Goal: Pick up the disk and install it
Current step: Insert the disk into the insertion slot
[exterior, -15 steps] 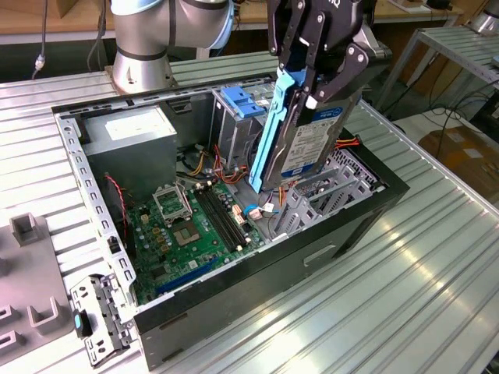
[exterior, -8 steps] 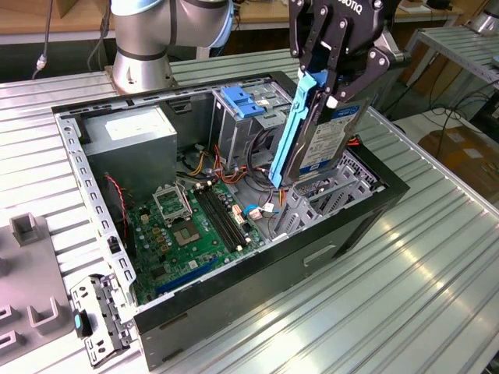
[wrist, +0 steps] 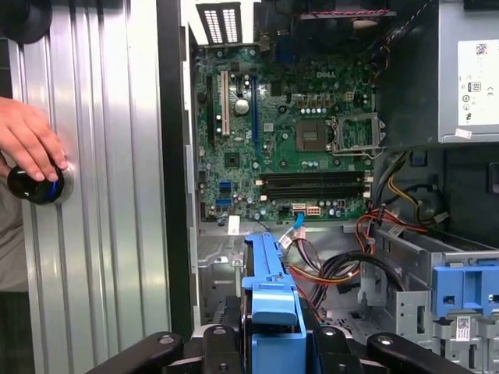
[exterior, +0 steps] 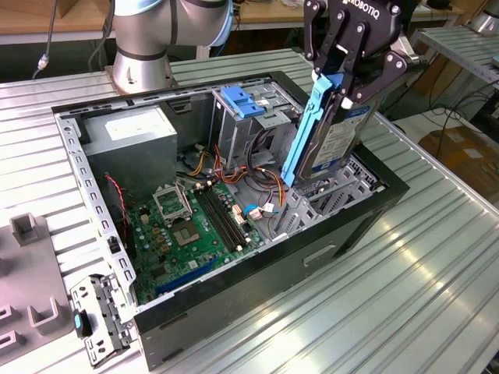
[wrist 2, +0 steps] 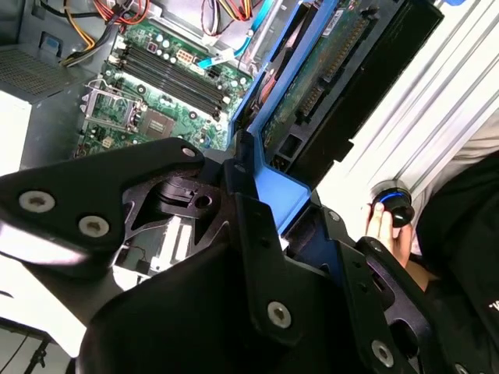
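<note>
Clamping the upper end of the disk (exterior: pixel 334 146) between closed fingers, the gripper (exterior: pixel 344 86) held it on edge over the open computer case (exterior: pixel 387 204), its long axis steeply tilted and its lower end reaching the drive bay (exterior: pixel 352 184) directly below.

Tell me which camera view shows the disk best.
The exterior view: the disk shows nearly whole, labelled face and blue carrier, tilted above the open computer case, held by the gripper, jaws shut. The second wrist view shows its circuit-board side close up; the first wrist view shows its blue carrier edge-on.
</note>
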`<state>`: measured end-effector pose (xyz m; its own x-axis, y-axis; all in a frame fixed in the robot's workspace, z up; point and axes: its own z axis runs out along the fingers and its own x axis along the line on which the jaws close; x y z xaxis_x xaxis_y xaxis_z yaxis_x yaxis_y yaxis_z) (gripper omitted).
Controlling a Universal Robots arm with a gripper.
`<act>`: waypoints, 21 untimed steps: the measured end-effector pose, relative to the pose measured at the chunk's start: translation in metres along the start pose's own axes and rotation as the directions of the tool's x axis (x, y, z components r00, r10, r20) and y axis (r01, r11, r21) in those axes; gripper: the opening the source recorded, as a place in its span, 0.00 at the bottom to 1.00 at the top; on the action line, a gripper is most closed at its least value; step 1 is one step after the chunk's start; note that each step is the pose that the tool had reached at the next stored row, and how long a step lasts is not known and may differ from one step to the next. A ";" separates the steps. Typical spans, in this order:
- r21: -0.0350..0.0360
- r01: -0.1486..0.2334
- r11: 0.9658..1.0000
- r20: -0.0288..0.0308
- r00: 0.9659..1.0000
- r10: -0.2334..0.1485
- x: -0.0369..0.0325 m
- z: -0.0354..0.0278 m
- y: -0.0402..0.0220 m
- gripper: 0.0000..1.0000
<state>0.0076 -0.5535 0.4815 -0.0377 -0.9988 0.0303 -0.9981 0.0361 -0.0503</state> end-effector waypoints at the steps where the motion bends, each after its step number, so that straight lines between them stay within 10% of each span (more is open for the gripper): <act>1: 0.000 0.000 1.000 0.000 1.000 0.000 0.0010 0.0002 -0.0003 0.37; 15: 0.000 0.000 1.000 0.000 1.000 0.000 0.0037 0.0077 -0.0295 0.37; 21: 0.000 0.000 1.000 0.000 1.000 0.000 0.0035 0.0124 -0.0320 0.37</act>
<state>0.0400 -0.5585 0.4708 -0.0377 -0.9988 0.0302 -0.9981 0.0362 -0.0503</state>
